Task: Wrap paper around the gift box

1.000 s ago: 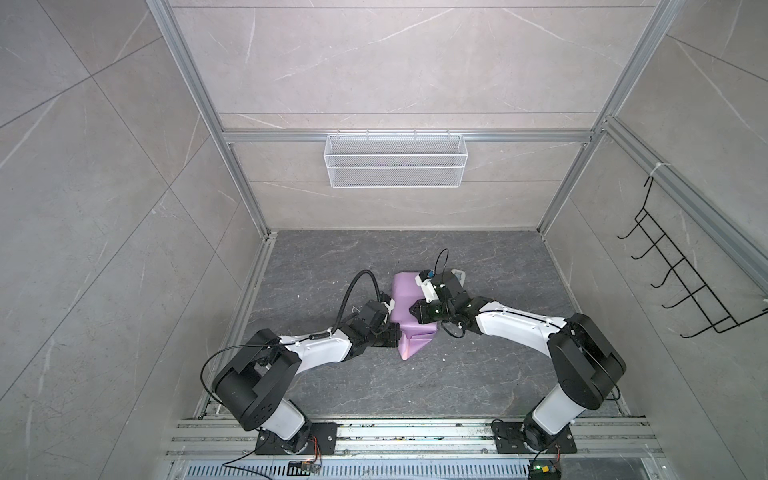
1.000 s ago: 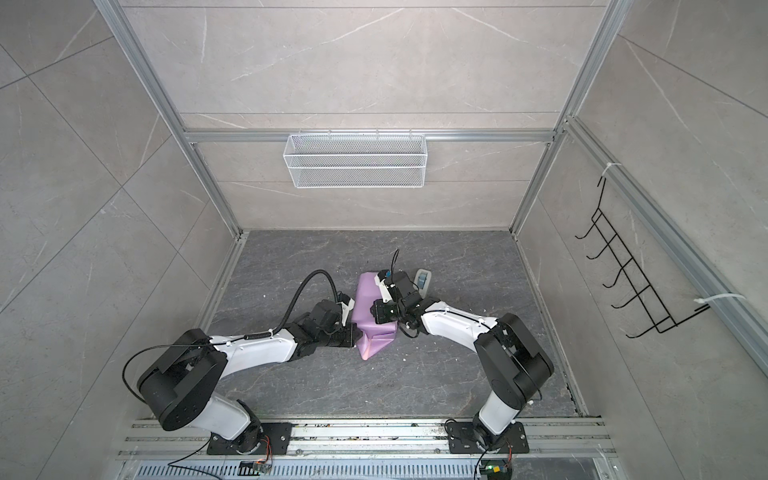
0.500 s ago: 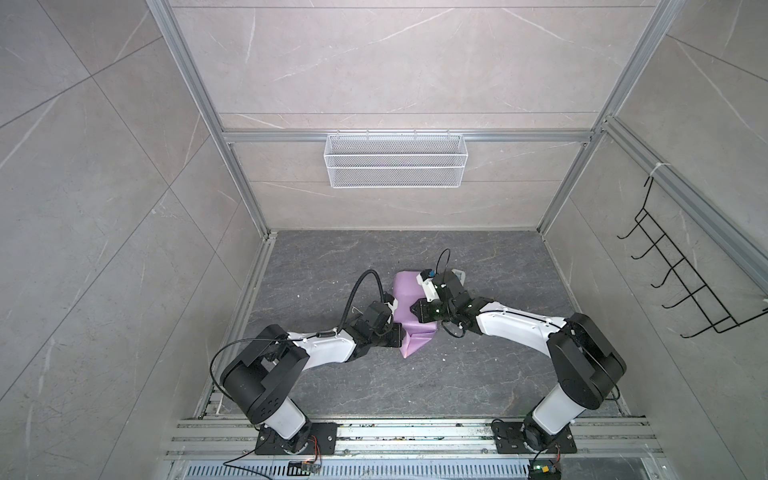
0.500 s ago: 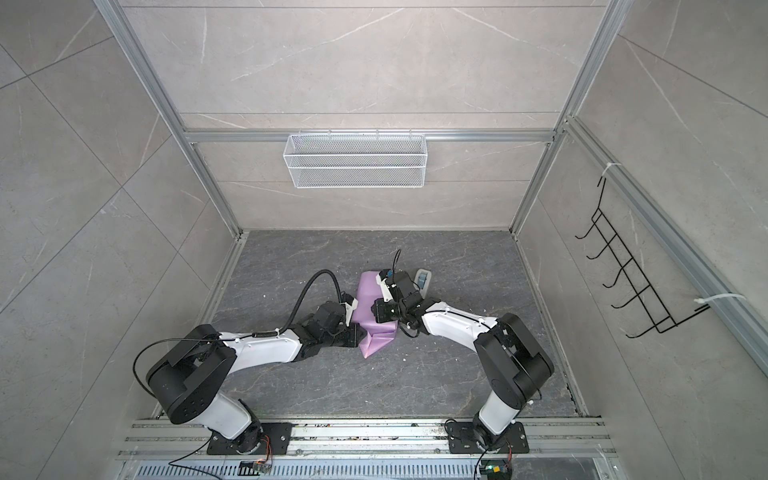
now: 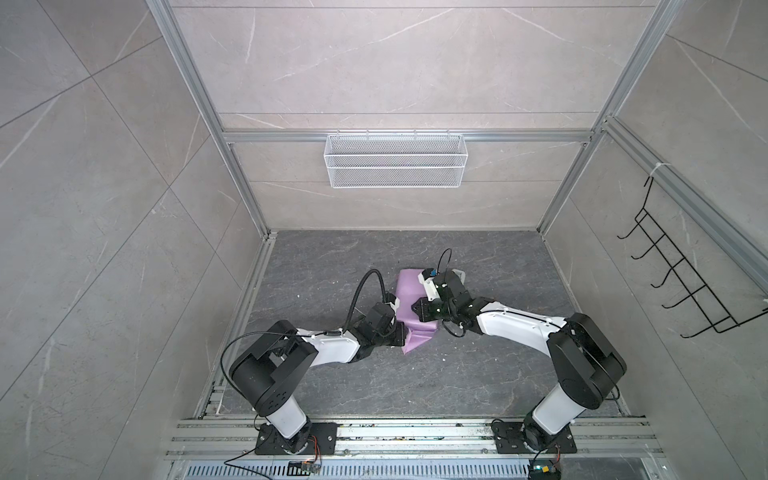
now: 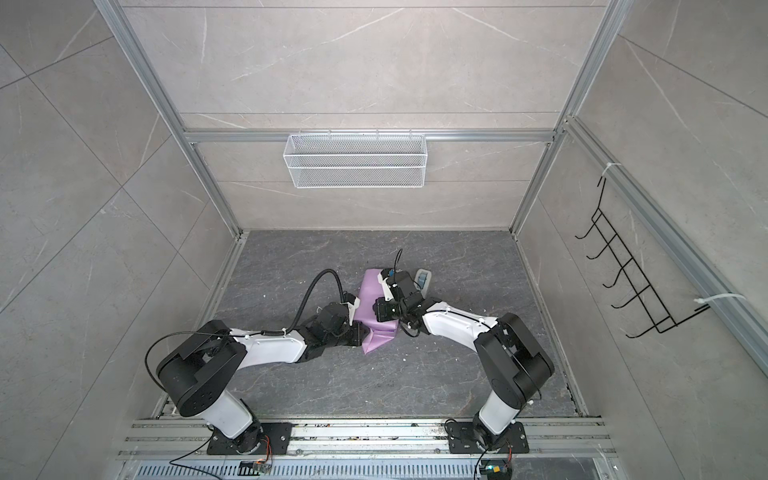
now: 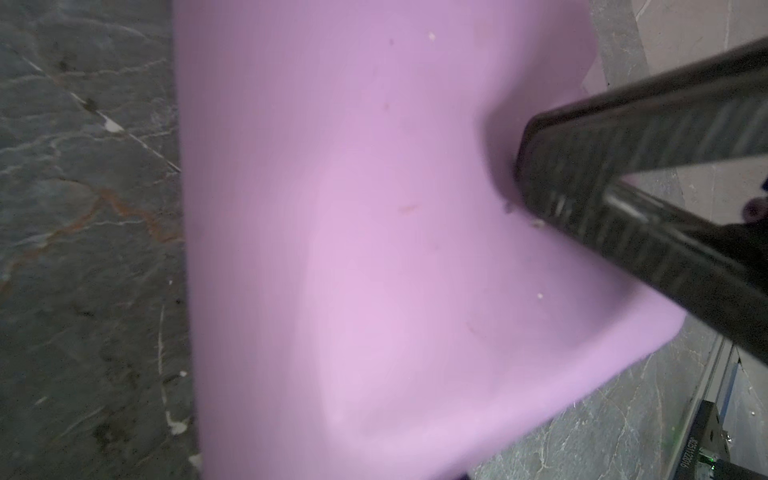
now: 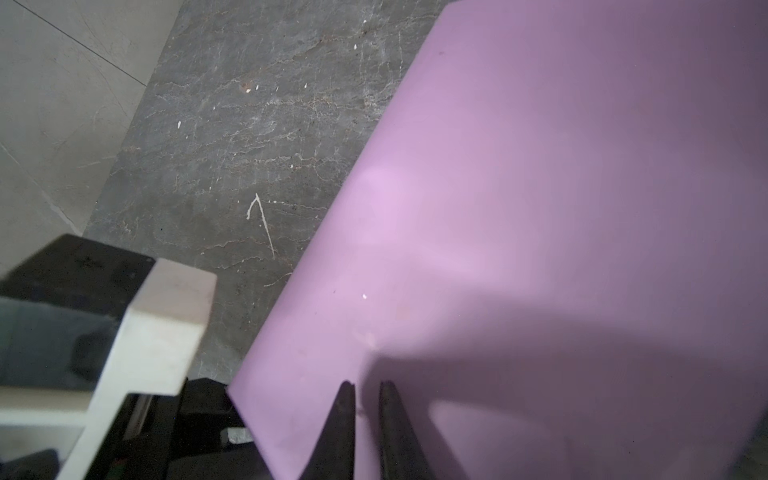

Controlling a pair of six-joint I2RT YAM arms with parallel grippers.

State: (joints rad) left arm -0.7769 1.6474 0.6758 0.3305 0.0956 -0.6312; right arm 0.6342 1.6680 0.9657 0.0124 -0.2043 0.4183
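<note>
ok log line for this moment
stage: paper folded over gift box, box hidden | left gripper: at paper's left edge, jaws unseen | right gripper: nearly shut, tips on paper | tape dispenser: right of paper

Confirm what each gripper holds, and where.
Cannot tell. Right gripper, tips near-closed, meets the thin lilac paper sheet; pinch or press unclear. Left gripper: fingers hidden.

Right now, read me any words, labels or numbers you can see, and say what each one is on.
Pale characters on a black part, left wrist view: too blurred to read.
No print shows on the paper or the wire basket.
</note>
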